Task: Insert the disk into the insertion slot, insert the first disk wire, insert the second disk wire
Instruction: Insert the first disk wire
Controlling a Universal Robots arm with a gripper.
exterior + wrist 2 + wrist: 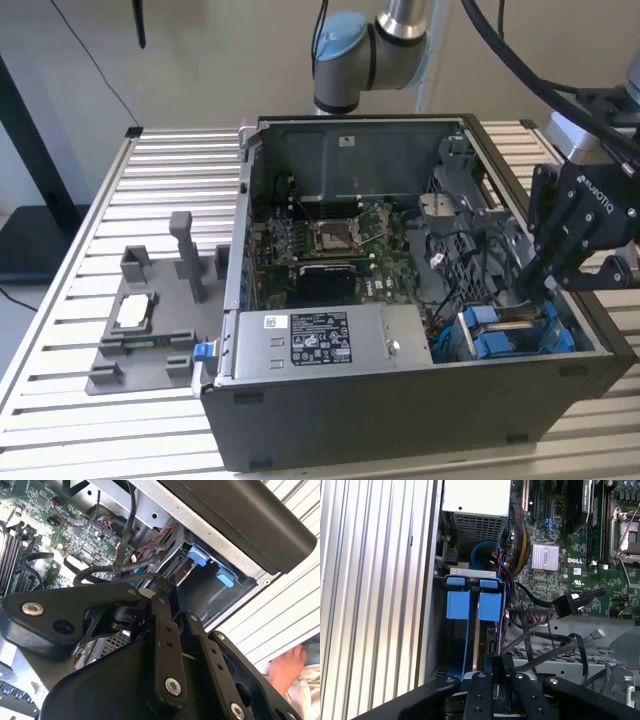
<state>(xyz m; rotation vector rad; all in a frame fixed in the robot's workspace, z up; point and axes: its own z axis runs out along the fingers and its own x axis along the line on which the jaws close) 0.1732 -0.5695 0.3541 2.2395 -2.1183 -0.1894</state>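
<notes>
The disk (478, 630) stands on edge in its blue frame inside the insertion slot (472, 573), the grey cage at the front corner of the open computer case on the exterior view's right. Its blue end tabs (487, 332) show at the cage's near end. My gripper (543, 288) hangs just above the far end of the slot (460, 338). Its black fingers (489, 666) are pressed together, shut, right over the disk's edge, and I see nothing between them. A loose black wire connector (565, 605) lies beside the slot over the motherboard, and a second wire end (597, 633) lies nearby.
The case's outer wall (590, 330) runs close beside the gripper. A silver power-supply box (320, 340) sits along the case front, and cables (470, 265) crowd the space by the cage. A grey fixture (150, 330) lies on the slatted table. A person's hand (287, 667) rests outside the case.
</notes>
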